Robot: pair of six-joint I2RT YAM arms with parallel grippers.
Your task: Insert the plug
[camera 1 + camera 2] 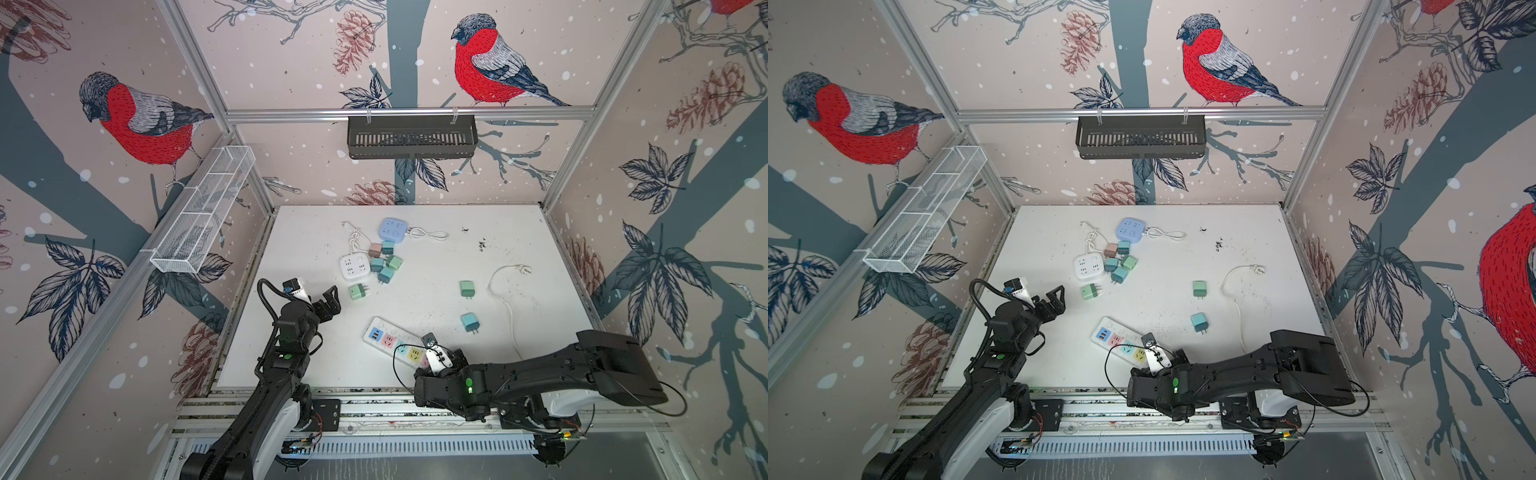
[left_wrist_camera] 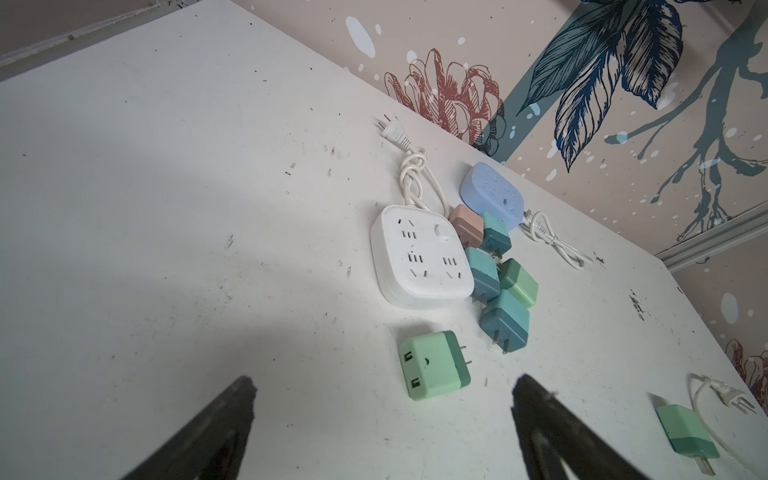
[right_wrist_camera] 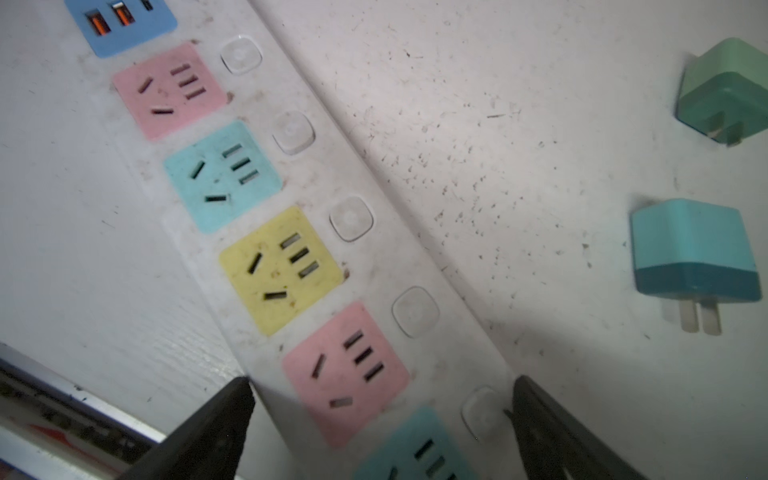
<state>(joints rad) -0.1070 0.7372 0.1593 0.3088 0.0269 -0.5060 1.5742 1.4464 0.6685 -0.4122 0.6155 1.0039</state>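
The left gripper (image 2: 380,386), jaws spread and empty, hovers just beside the green plug adapter (image 2: 434,365), lower centre of the left wrist view. The right gripper (image 3: 382,388), spread wide, straddles the multicoloured power strip (image 3: 282,270).

Two black jointed arms (image 1: 272,374), white base shells (image 1: 569,401), green status lights (image 1: 468,381), looping black cables (image 1: 261,293)

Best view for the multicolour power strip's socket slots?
Right wrist view: the power strip fills the frame and its slots are sharp. In both top views it is small, with its near end hidden under the right arm. The left wrist view misses it.
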